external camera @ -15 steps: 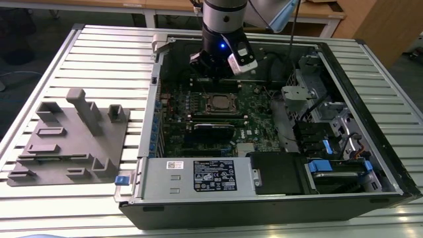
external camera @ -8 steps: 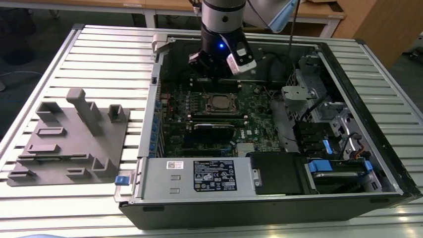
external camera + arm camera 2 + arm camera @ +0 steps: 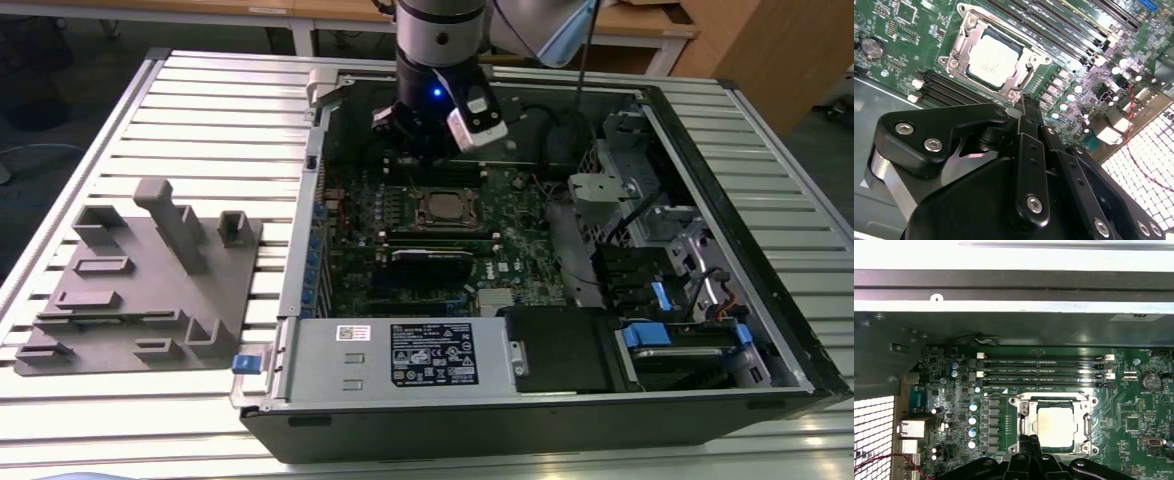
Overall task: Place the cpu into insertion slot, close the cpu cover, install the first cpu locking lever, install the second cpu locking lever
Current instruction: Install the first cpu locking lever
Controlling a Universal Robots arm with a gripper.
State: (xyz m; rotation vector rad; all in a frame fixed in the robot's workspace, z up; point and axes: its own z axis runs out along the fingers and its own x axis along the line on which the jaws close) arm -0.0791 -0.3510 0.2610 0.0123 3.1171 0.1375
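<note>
Slatted metal bench [image 3: 200, 110] carries an open pc case [image 3: 747, 250] lying on its side, green mobo [image 3: 514, 240] facing up. Inside it, the cpu [image 3: 1055, 426] lies flat in the insertion slot [image 3: 1054, 403], silver-grey top up. The chip is approx square, so it has no real long axis. Its edges run parallel w/ the long black memory slots [image 3: 1044, 367] just beside the socket.

The cpu cover [image 3: 1088, 424] lies down flat around the chip, w/ the metal top showing through its cut-out ctr. A thin lever rod [image 3: 1004, 396] runs along the frame's edge. Can't tell if it's hooked.

The gripper [image 3: 1026, 100] hangs just above the socket's rim, fingers drawn together w/ nothing between them. It is close to the frame, but contact can't be made out. In the exterior view the arm stands over the case's far part, above the socket.

A grey fixture block [image 3: 134, 280] w/ upright posts sits on the bench at the exterior view's left, well apart from the case.
</note>
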